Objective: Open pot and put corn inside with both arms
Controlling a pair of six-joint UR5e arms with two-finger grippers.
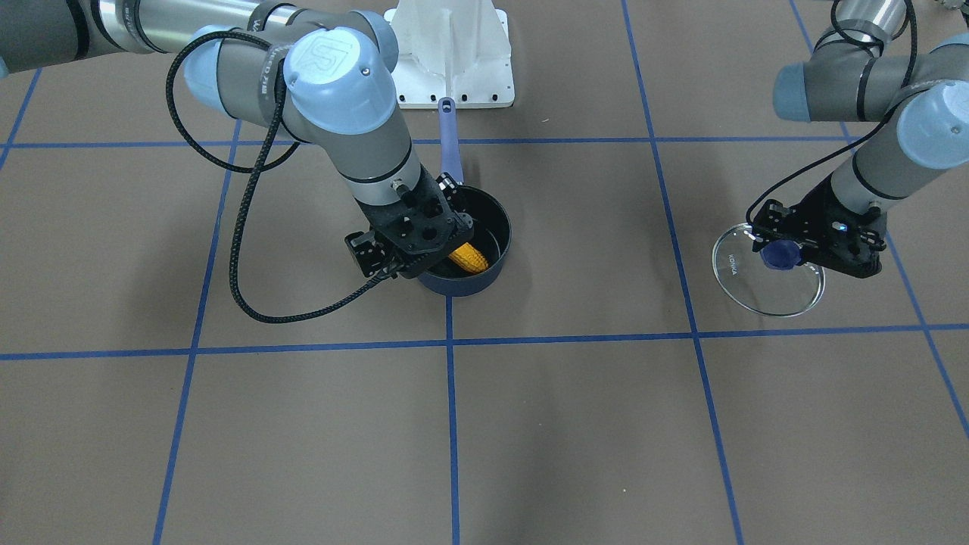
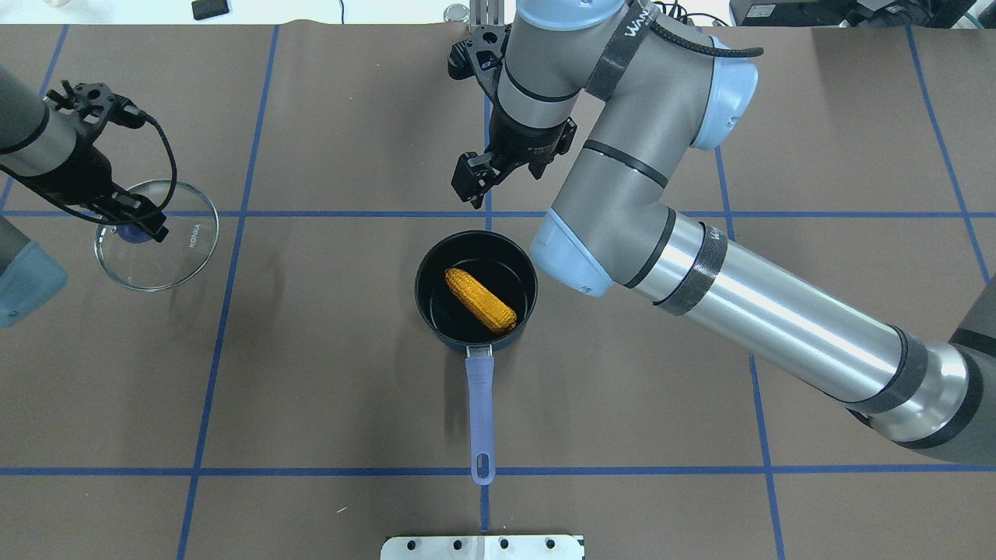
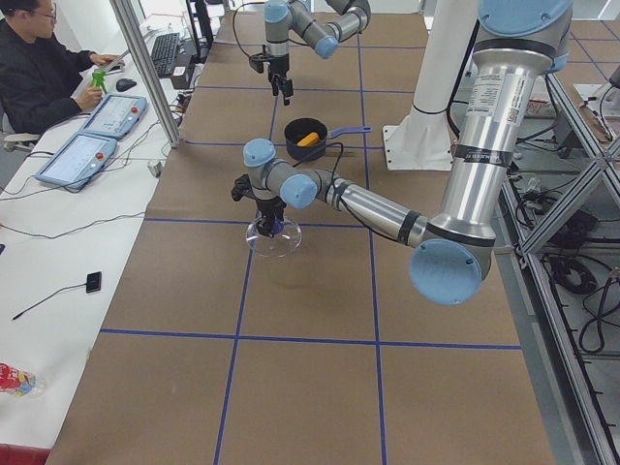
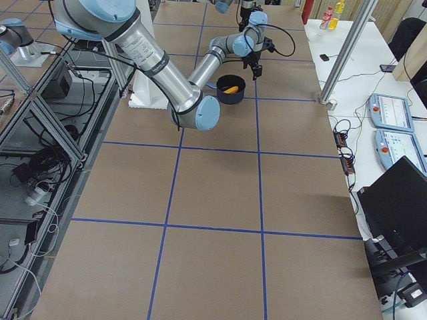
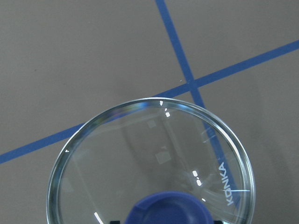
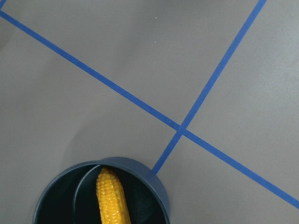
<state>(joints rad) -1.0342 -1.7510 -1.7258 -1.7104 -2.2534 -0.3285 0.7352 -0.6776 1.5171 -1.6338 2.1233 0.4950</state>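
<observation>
The dark navy pot (image 2: 426, 268) stands open at the table's middle, its lavender handle (image 2: 482, 404) pointing toward the robot's base. The orange-yellow corn (image 2: 480, 300) lies inside it, and also shows in the front view (image 1: 469, 259) and the right wrist view (image 6: 112, 198). My right gripper (image 1: 394, 261) hovers over the pot's far rim, open and empty. My left gripper (image 2: 136, 225) is shut on the blue knob (image 1: 781, 255) of the glass lid (image 2: 175, 253). It holds the lid tilted, low over the table at the far left. The left wrist view shows the lid (image 5: 154, 154) from above.
Blue tape lines (image 2: 233, 214) divide the brown table cover into squares. A white mounting plate (image 2: 482, 547) sits at the robot's base. An operator (image 3: 39, 68) sits at a side desk with tablets (image 3: 87, 155) beyond the far edge.
</observation>
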